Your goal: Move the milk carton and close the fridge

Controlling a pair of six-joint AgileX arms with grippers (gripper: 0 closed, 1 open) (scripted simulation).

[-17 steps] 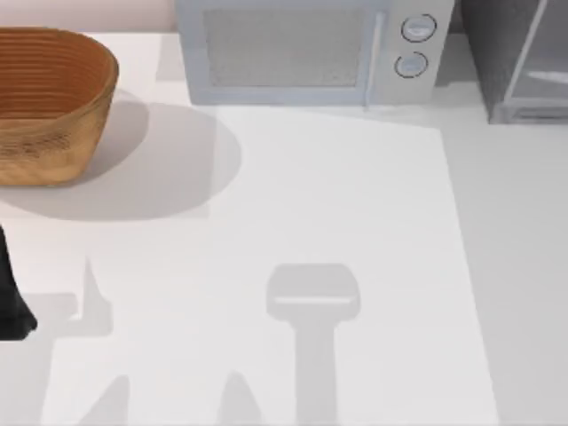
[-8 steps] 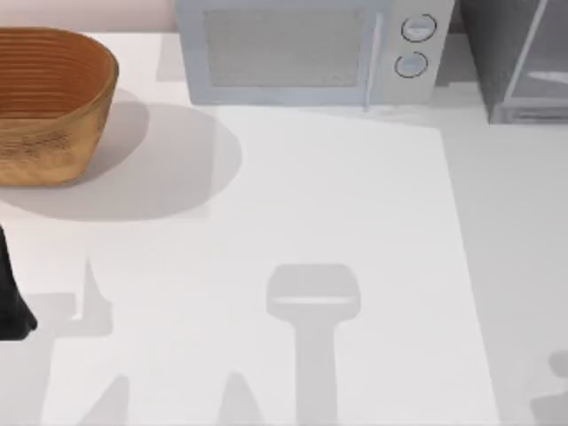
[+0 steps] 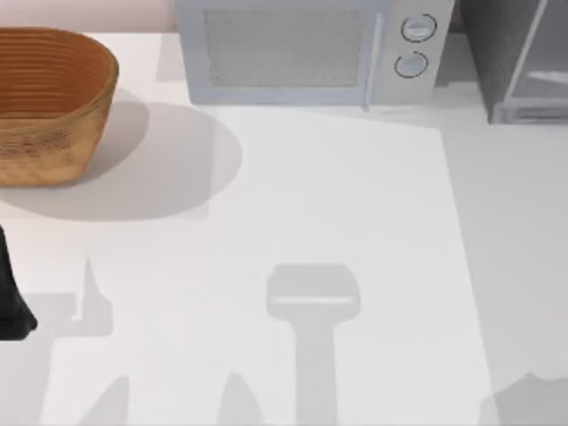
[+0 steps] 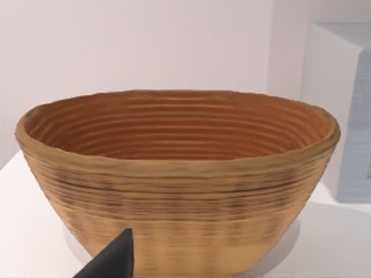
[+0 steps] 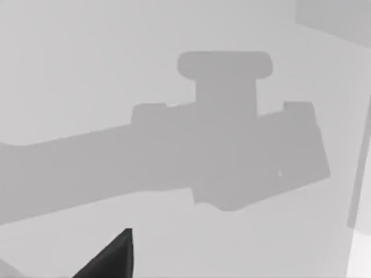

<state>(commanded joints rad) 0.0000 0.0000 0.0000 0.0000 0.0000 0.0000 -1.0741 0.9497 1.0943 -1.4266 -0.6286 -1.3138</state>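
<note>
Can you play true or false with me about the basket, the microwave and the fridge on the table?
1. The basket has nothing in it. True.
2. The microwave has three round dials. False: it has two.
3. The fridge stands at the table's far right, beside the microwave. True.
4. The basket sits on top of the microwave. False: it stands on the table, to the microwave's left.
5. The left arm is at the table's left edge. True.

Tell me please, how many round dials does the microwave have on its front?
2. Both sit on the panel at the right end of the microwave in the top view: the upper dial and the lower dial just below it. No more are visible.
</note>
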